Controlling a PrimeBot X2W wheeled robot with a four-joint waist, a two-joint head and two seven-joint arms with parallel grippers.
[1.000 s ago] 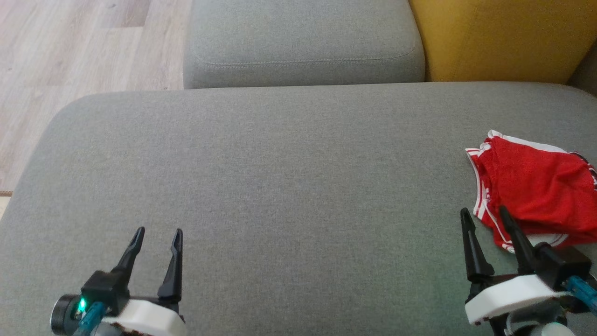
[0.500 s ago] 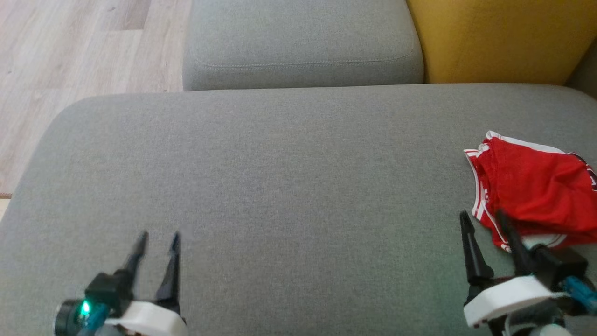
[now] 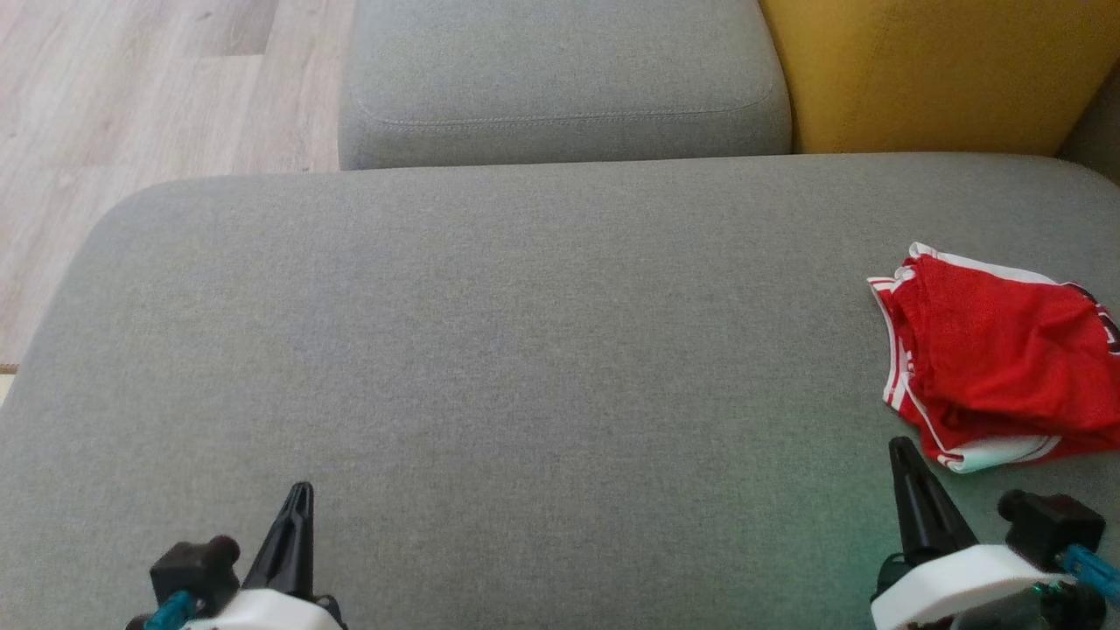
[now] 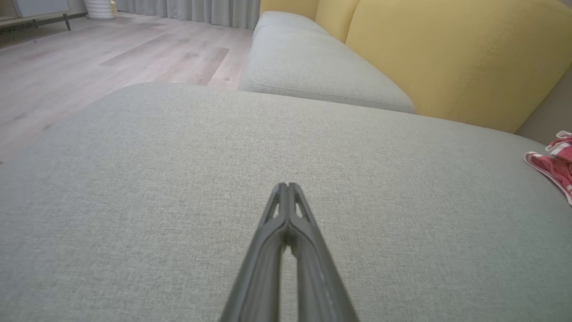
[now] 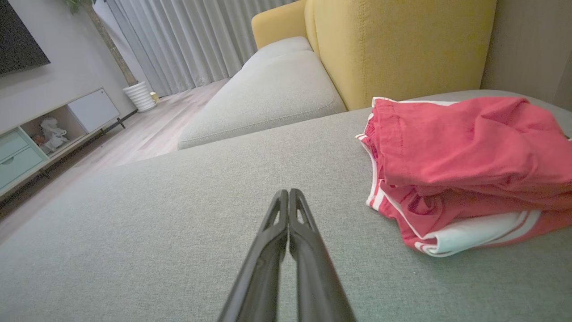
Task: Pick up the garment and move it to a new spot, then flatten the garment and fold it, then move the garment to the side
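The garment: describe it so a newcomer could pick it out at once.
On the grey cushion, look to the robot's right, near the yellow backrest. The garment lies rumpled just past the shut right gripper. Its red cloth with white stripes stands out against plain grey.

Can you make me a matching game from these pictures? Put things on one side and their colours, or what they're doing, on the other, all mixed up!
Things:
1. garment
2. backrest
3. floor
4. left gripper

Match with:
A. yellow
B. shut
C. red with white stripes
D. pale wood

Pairs: 1-C, 2-A, 3-D, 4-B
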